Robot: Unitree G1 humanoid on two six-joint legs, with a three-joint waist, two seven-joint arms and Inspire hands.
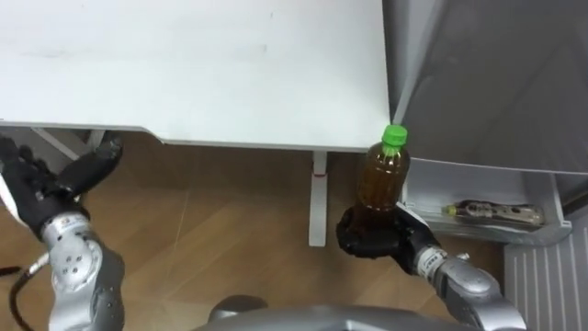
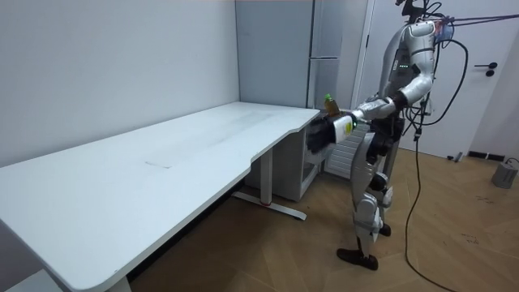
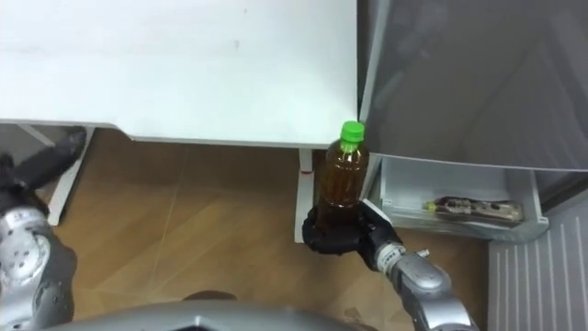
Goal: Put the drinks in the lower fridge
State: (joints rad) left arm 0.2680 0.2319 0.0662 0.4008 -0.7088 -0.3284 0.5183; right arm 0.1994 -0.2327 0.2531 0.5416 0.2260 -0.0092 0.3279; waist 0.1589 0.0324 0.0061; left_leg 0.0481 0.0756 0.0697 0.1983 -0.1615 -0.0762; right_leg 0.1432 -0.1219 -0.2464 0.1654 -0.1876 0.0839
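Down at the near right, just off the desk's corner, the right hand (image 1: 372,234) has the tea bottle (image 1: 383,179) in a firm grasp, dark fingers wrapped round its base. The bottle stands upright in that grip, green cap on top, brown drink showing through the sides. It hangs above the wooden floor (image 1: 211,230), just to the right of the desk leg (image 1: 318,198) and right beside the left edge of the white fridge tray (image 1: 478,175).

That tray is pulled out at the bottom of the grey fridge (image 1: 496,83), and a second bottle (image 1: 487,212) lies on its side in it, cap pointing left. The held bottle is outside the tray, not in it.

Over on the left, the left hand (image 1: 46,188) hovers below the desk's near edge, fingers loosely extended and holding nothing.

The white desk (image 1: 184,64) stretches across the far side, its top bare.

In the room view, the robot stands upright on both feet at the end of the desk nearest the fridge, at the room view's right, arm held out forward with the bottle at about desk height.
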